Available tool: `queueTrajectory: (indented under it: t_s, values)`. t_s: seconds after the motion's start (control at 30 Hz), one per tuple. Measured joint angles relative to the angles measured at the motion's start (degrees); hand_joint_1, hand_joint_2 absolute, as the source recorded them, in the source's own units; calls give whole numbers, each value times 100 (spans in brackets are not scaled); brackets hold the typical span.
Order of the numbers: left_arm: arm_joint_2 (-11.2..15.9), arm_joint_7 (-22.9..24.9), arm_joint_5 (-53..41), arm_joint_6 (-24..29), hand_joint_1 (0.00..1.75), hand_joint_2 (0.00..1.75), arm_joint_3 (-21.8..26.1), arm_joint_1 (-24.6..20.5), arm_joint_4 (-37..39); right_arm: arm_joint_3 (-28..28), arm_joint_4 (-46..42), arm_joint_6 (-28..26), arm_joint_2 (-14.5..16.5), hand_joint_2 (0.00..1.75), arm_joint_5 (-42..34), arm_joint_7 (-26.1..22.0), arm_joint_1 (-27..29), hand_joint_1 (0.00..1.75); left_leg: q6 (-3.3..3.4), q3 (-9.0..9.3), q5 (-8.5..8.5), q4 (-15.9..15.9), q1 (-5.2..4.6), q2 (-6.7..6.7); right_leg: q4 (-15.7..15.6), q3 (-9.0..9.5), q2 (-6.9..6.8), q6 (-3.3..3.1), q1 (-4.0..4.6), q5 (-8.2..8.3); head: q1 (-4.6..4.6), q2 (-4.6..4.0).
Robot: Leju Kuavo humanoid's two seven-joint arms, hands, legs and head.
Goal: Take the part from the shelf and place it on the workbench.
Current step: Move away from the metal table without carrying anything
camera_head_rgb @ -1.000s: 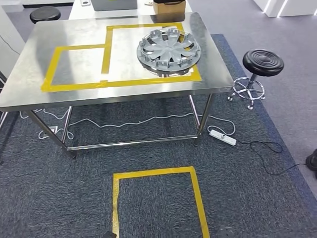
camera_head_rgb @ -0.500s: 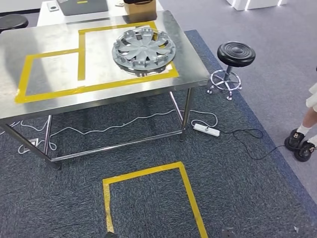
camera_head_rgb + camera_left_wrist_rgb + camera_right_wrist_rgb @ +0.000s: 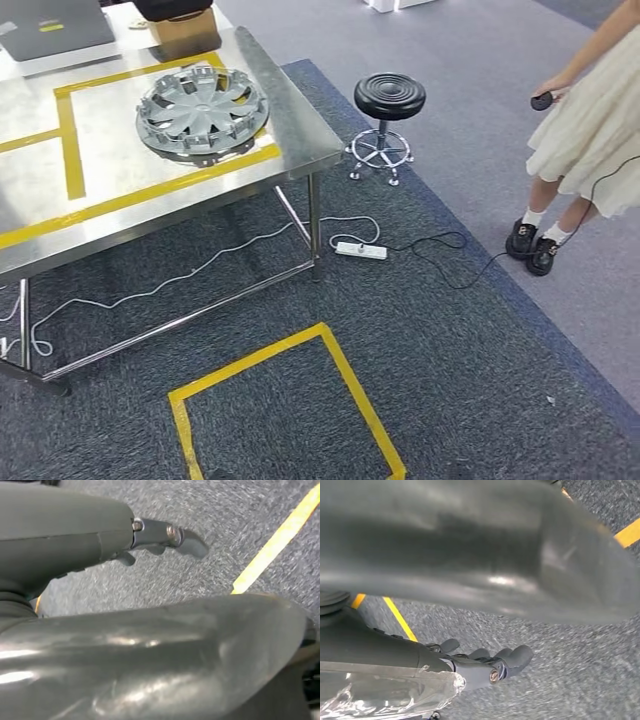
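On the left of the head view, the steel workbench [image 3: 302, 140] is carrying a grey wheel cover [image 3: 202, 108], which is the part. It is lying flat inside a frame of yellow tape [image 3: 72, 160], near the table's right corner. The tape is probably marking the place where parts should be put down, so I judge the placing is done for this piece. Behind the part, a cardboard box [image 3: 185, 32] is standing at the far edge.

In the middle, a white power strip [image 3: 361, 250] is lying on the carpet with cables running under the table, and a yellow floor square [image 3: 355, 385] is likely showing the robot where to stand. A black stool [image 3: 389, 97] is standing just beyond the table's corner.

On the right, a person [image 3: 596, 130] is standing well apart, holding a small dark object.

Both arms are hanging beside the body over the carpet. The left hand [image 3: 166, 537] is holding nothing, its fingers lying loosely straight. The right hand [image 3: 490, 665] is also holding nothing, fingers slightly spread.
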Motion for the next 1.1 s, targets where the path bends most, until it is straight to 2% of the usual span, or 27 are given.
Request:
queueTrajectory:
  t_s: [0.07, 0.1, 0.17, 0.2, 0.23, 0.27, 0.3, 0.33, 0.37, 0.43, 0.47, 0.5, 0.57, 0.6, 0.67, 0.73, 0.77, 0.8, 0.83, 0.87, 0.9, 0.93, 0.97, 1.0, 1.03, 1.07, 1.1]
  values:
    - [-3, -1, 1, -1, 0, 0, 0, -4, 1, -3, 1, 1, -1, 0, -1, -2, 22, 0, 82, 13, -2, -35, -11, 95, -28, -54, 124, 82, -24, 31, -3, 0]
    - [-6, -2, 1, 0, 0, 0, 1, -8, 1, -6, 2, 1, -1, 0, -3, -1, 42, 0, 124, 17, 5, -42, -12, 167, -14, -80, 81, 114, -24, 18, -4, 0]
    - [-14, -6, 0, 0, 0, 0, -1, -8, 0, -13, 5, 1, -2, 0, -7, 0, 53, 0, 193, 23, 20, -58, -11, 331, 307, -238, -226, 156, -4, -187, 47, 0]
    - [-15, -8, -1, -1, 0, 0, -1, -3, 0, -15, 7, 1, -3, 0, -9, 1, 42, 0, 215, 24, 17, -58, -28, 421, 637, -391, -433, 168, 9, -374, 72, 0]
    - [-15, -8, -1, -2, 0, 0, -1, 7, 0, -16, 8, 1, -2, 0, -10, 1, 26, 0, 232, 23, 11, -57, -46, 514, 1020, -569, -563, 176, 11, -566, 92, 0]
    - [-13, -8, -1, -2, 0, 0, 0, 18, 0, -16, 9, 1, -2, 0, -12, 7, 15, 0, 243, 24, 6, -57, -61, 609, 1343, -716, -627, 180, 10, -696, 92, 0]
    - [-9, -8, -1, -2, 0, 0, 1, 24, 0, -19, 9, 1, -2, 0, -15, 15, 15, 0, 249, 27, 0, -56, -72, 695, 1504, -776, -662, 178, 10, -726, 92, 0]
    - [-7, -8, -1, -2, 0, 0, 1, 25, 0, -22, 11, 2, -2, 0, -17, 26, 23, 0, 252, 33, -7, -56, -79, 770, 1453, -725, -688, 171, 11, -652, 92, 0]
    - [-7, -8, -2, -2, 0, 0, 1, 23, 0, -26, 13, 2, -2, 0, -18, 38, 31, 0, 247, 45, -15, -56, -84, 837, 1192, -565, -731, 156, 15, -496, 92, 0]
    - [-10, -8, -4, -3, 0, 0, 1, 20, 0, -32, 15, 1, -2, 0, -12, 49, 20, 0, 214, 81, -47, -48, -108, 952, 452, -132, -966, 103, 48, -193, 96, 0]
    - [-12, -8, -5, -3, 0, 0, 1, 20, 0, -33, 15, 1, -2, 0, -8, 52, 2, 0, 189, 98, -63, -42, -123, 1007, 192, 15, -1062, 70, 66, -111, 92, 0]
    - [-12, -8, -6, -4, 0, 0, 1, 20, 0, -34, 15, 2, -2, 0, -5, 52, -12, 0, 163, 110, -75, -38, -138, 1061, 65, 79, -1114, 42, 85, -85, 90, 0]
    - [-13, -8, -6, -3, 0, 0, 1, 14, 0, -47, 15, 5, -2, 0, -7, 52, -16, 0, 108, 128, -86, -45, -141, 1176, 32, 66, -1002, -18, 97, -69, 84, 0]
    - [-14, -8, -6, -3, 0, 0, 1, 9, 0, -57, 15, 18, -3, 0, -13, 49, -8, 0, 72, 131, -109, -33, -131, 1164, 20, 60, -933, -47, 89, -54, 83, 0]
    - [-15, -15, -6, -2, 0, 0, 1, 3, 0, -77, 15, 58, -2, 0, -24, 31, -3, 0, 3, 34, -302, 220, -109, 970, -11, 61, -805, -104, 55, -20, 65, 0]
    - [-10, -23, -5, -2, 0, 0, 1, 10, 0, -89, 15, 97, 1, 0, -28, 12, -8, 0, -38, -286, -656, 892, -94, 721, -16, 45, -667, -134, 30, -5, 42, 0]
    - [-4, -25, -5, -2, 0, 0, 2, 15, 0, -96, 15, 109, 2, 0, -29, 7, -9, 0, -47, -459, -783, 1227, -91, 668, -16, 39, -589, -140, 23, -1, 39, 0]
    - [2, -25, -5, -2, 0, 0, 2, 18, 0, -104, 15, 120, 3, 0, -32, 3, -4, 0, -51, -575, -811, 1429, -89, 641, -16, 35, -509, -141, 18, 2, 35, 0]
    - [7, -25, -5, -2, 0, 0, 2, 18, 0, -113, 15, 132, 2, 0, -34, 0, 5, 0, -52, -596, -722, 1431, -86, 626, -14, 35, -428, -134, 11, 7, 35, 0]
    - [11, -26, -5, -2, 0, 0, 2, 17, 0, -119, 16, 145, 2, 0, -36, -2, 12, 0, -52, -522, -544, 1240, -78, 601, -13, 35, -347, -122, 2, 13, 35, 0]
    - [13, -26, -6, -2, 0, 0, 2, 14, 0, -122, 16, 155, 3, 0, -36, -2, 15, 0, -57, -375, -325, 913, -60, 518, -11, 34, -263, -101, -7, 20, 34, 0]
    - [12, -26, -7, -2, 0, 0, 1, 11, 1, -123, 17, 163, 2, 0, -36, -1, 12, 0, -61, -210, -155, 551, -33, 368, 4, 22, -182, -68, -5, 24, 29, 0]
    - [12, -26, -7, -2, 0, 0, 1, 7, 1, -124, 17, 166, 2, 0, -36, -1, 5, 0, -52, -79, -59, 266, -8, 232, 17, 0, -105, -33, -4, 30, 26, 0]
    - [11, -26, -7, -1, 0, 0, 1, 2, 2, -125, 17, 166, 1, 0, -36, 0, 1, 0, -34, -1, -26, 85, 8, 124, 26, -27, -40, 7, -4, 39, 21, 0]
    - [9, -26, -7, -1, 0, 0, 1, -2, 2, -126, 17, 166, -1, 0, -36, 1, 4, 0, 2, 22, -46, 18, 7, 89, 23, -56, 18, 48, -8, 51, 14, 0]
    - [9, -26, -8, 0, 0, 0, 2, -5, 2, -127, 19, 166, -1, 0, -36, 1, 18, 0, 48, 21, -52, 13, 1, 140, 4, -81, 75, 87, -24, 68, 13, 0]
    - [7, -26, -8, 1, 0, 0, 2, -8, 2, -128, 20, 165, -1, 0, -37, 2, 39, 0, 93, 20, -43, 6, -2, 207, 6, -101, 71, 120, -32, 70, 11, 0]
